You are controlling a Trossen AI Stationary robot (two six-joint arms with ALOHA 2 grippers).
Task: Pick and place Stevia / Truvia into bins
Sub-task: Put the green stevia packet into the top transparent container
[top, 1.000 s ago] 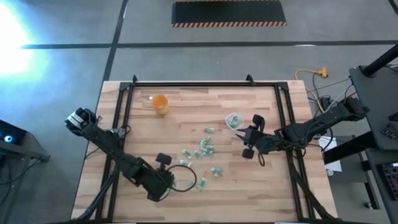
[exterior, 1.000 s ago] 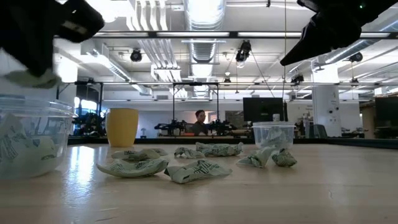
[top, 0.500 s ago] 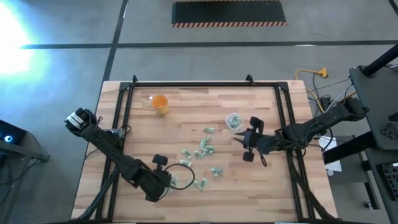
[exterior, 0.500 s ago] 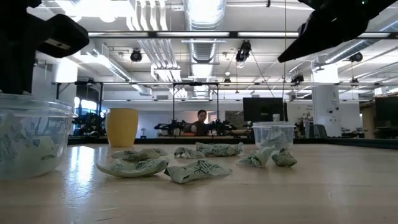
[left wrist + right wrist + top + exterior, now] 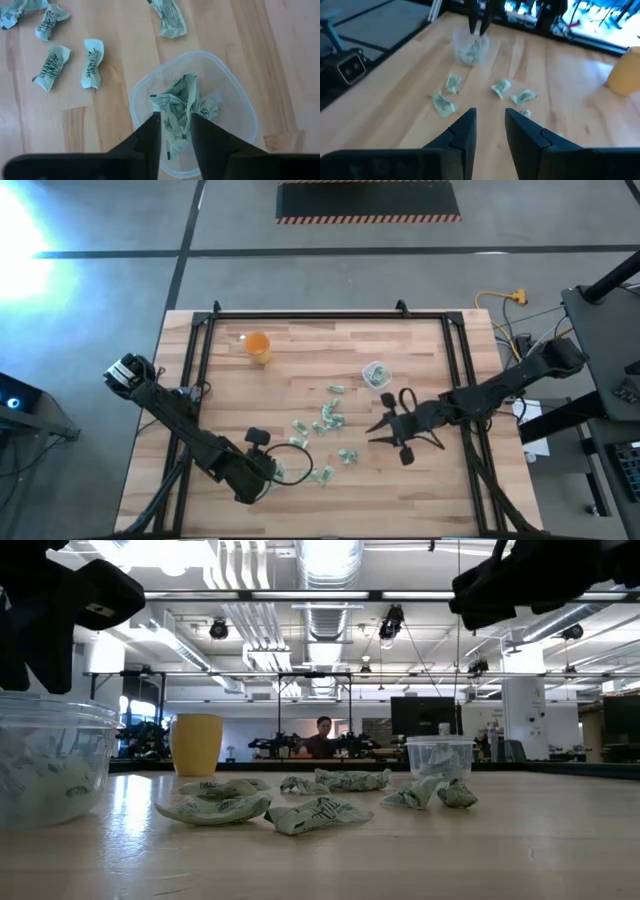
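L pincer (image 5: 175, 137) hangs right over the near clear plastic cup (image 5: 200, 107) by the bench's (image 5: 300, 355) front-left area, fingers (image 5: 150, 142) a little apart w/ nothing between them; crumpled green-white Stevia sachets (image 5: 180, 107) lie inside that cup, below the tips. In the high view the same cup (image 5: 290, 464) sits at the end of the L arm, w/ one sachet (image 5: 324, 476) just beside it on the wood. R pincer (image 5: 388, 423) is above the bench right of centre, fingers (image 5: 462, 132) apart and empty, pointing toward the loose pile. Second clear cup (image 5: 376, 374) stands near the R arm, toward the back-right, w/ a few sachets in it; in the low view it (image 5: 440, 758) shows w/ two sachets (image 5: 432, 794) on the bench in front. Loose sachets (image 5: 326, 420) are scattered mid-bench between the two cups, approx. a dozen, all flat on the wood, some touching each other. Orange cup (image 5: 258, 347) stands upright at the back-left, well apart from the rest. Low view also shows a person (image 5: 322, 734) far off in the room behind the bench.
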